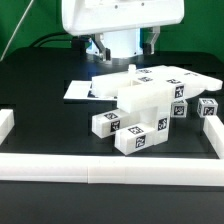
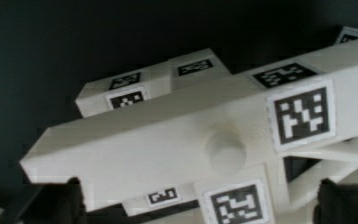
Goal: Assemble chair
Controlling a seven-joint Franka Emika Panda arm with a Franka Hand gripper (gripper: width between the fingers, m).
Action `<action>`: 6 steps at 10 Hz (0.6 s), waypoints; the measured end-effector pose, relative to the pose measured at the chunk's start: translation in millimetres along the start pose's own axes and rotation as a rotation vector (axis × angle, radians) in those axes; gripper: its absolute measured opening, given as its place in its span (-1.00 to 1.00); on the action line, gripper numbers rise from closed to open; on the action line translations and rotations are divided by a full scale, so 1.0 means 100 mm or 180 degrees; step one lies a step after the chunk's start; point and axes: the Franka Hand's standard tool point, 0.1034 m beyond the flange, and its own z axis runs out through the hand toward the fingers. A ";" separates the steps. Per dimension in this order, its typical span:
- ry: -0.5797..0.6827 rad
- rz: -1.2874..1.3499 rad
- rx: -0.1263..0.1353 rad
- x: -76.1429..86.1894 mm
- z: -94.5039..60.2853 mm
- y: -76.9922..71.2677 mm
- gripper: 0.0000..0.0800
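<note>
- Your gripper (image 1: 124, 48) hangs with jaws wide, holding nothing, above the partly joined chair (image 1: 152, 93) in the middle of the black table (image 1: 50, 132).
- Its fingers (image 2: 48, 205) hang above the chair's tagged white body, not touching it.
- You look between grasps: next, lower squarely and close on one piece.
- At the chair's 7 o'clock lie loose blocks (image 1: 110, 123); at 3, a single block (image 1: 208, 107).
- The marker board (image 1: 85, 90) lies at 9, the border rail (image 1: 110, 172) at 6.
</note>
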 end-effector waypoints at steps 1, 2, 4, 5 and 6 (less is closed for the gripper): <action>-0.0002 0.0001 0.0000 0.00 0.00 0.00 0.62; -0.0001 -0.0040 0.0004 -0.01 0.00 0.01 0.62; -0.0032 -0.0093 0.0021 -0.22 0.05 0.05 0.62; -0.0048 -0.0086 0.0034 -0.35 0.06 0.00 0.62; -0.0025 -0.0099 0.0016 -0.44 0.08 -0.03 0.62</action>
